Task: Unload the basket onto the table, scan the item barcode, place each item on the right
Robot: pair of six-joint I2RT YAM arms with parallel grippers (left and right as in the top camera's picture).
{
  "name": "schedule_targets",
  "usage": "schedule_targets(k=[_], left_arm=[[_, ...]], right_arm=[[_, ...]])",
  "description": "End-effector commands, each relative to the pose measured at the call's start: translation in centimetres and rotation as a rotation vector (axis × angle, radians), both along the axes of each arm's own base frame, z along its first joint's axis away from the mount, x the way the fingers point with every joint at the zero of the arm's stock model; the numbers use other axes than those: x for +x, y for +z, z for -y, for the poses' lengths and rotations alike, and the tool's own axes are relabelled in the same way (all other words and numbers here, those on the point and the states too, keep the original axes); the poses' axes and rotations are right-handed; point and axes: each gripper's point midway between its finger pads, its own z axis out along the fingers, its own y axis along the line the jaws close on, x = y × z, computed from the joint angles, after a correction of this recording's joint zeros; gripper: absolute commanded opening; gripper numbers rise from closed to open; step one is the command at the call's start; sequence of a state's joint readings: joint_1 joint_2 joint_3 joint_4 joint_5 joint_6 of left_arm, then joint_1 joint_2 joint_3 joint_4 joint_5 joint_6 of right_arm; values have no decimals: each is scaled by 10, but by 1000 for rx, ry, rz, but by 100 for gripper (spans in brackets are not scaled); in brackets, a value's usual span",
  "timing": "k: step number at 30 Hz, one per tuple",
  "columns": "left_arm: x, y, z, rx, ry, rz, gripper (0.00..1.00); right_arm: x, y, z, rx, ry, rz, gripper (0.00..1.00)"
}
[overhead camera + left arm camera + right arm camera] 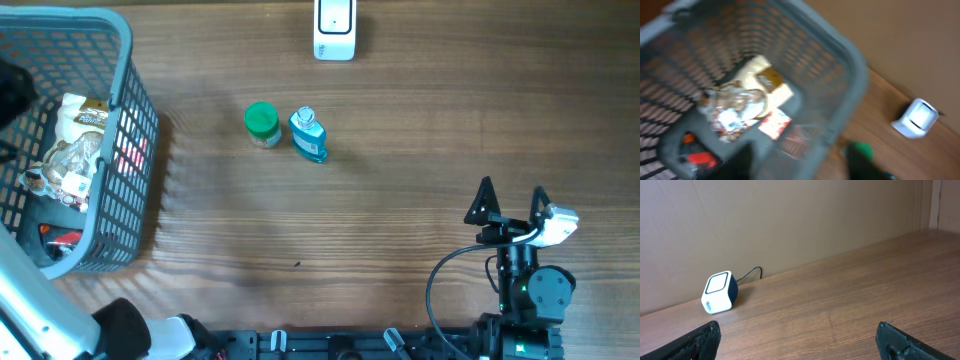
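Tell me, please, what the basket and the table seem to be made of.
The basket looks like matte grey moulded plastic: lattice walls, rounded rim. The table looks like wood or wood-look laminate, low sheen, with brown grain streaks; which is unclear.

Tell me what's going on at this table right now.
Two robot arms are set up to scan an item's barcode. The left arm reaches over the grey basket of packets. Its fingers look parted in a blurred view, with nothing visibly held. The right arm's fingers are wide open and empty, above the table's right side. A green-lidded jar and a blue bottle stand mid-table, with the white scanner beyond them.
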State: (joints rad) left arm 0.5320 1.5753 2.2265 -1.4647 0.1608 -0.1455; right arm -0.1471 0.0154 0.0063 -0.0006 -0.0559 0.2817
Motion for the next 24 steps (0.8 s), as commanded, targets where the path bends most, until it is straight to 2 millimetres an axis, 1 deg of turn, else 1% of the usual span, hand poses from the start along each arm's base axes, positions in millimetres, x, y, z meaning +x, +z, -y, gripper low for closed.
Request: schedule_targets(k=[1,3,5,6,8,10,13,15,18,21,24], left_arm=[[-12,-15,-37,-15,153,-59,100],[-17,-33,-46,-89,228,-110,100],[-20,-51,-51,-144,265,-170,100],[-20,-64,-54,-161,273,-220,100],[-28,-91,-65,-150,329,-325,100],[-35,-111,-76,-144,418,-381,100],[-30,-150,-85,-178,479,-401,100],[-30,-166,-86,-194,501,-406,100],[-43,-200,-93,-157,582,-424,100],[-51,-219,-94,-140,599,-430,100],[-66,-246,-96,-150,626,-459,100]], right_arm=[[0,2,-3,-18,14,8,100],[0,2,-3,-18,14,8,100],[0,2,-3,-18,14,8,100],[0,2,-3,-18,14,8,100],[0,2,-3,-18,14,8,100],[0,2,-3,-18,14,8,100],[0,2,-3,-18,14,8,100],[0,2,-3,-18,14,8,100],[0,2,-3,-18,14,8,100],[0,2,-3,-18,14,8,100],[0,2,-3,-18,14,8,100]])
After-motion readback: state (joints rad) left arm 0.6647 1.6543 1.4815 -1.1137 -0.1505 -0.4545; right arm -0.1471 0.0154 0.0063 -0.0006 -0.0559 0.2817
